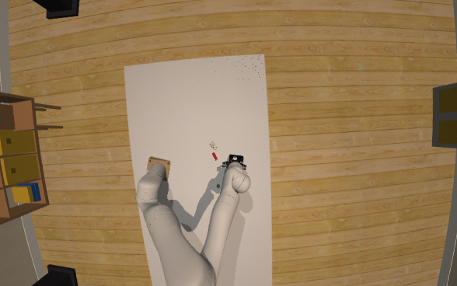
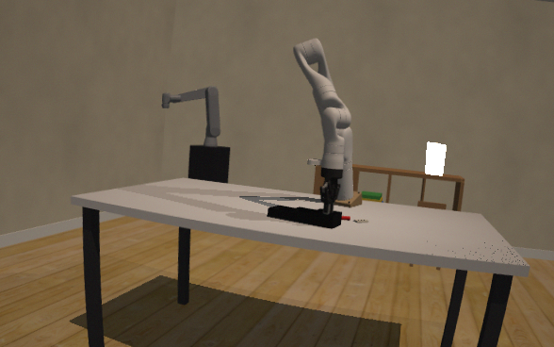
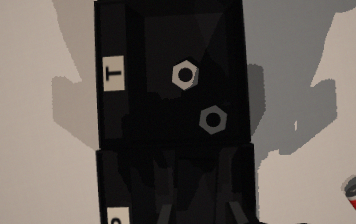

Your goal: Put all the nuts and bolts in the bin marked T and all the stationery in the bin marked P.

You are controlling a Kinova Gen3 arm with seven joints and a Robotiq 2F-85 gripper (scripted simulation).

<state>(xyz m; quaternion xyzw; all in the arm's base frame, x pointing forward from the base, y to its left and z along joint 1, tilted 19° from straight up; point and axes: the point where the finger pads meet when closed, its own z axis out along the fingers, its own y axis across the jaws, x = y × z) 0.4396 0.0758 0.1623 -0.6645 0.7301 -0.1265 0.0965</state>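
White table [image 1: 175, 101], P label [image 3: 116, 218] cut off

Two hex nuts [image 3: 185, 75] [image 3: 213, 120]; two black bins [image 3: 114, 110] [image 3: 107, 185]; one red item [image 1: 214, 156]; one green item [image 1: 218, 186]; one pale patterned item [image 1: 213, 145].

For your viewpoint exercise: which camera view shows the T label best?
The wrist view: the T label is large and readable on the bin's rim. The exterior view shows only the dark bin, with no label legible. In the top view the arm hides it.
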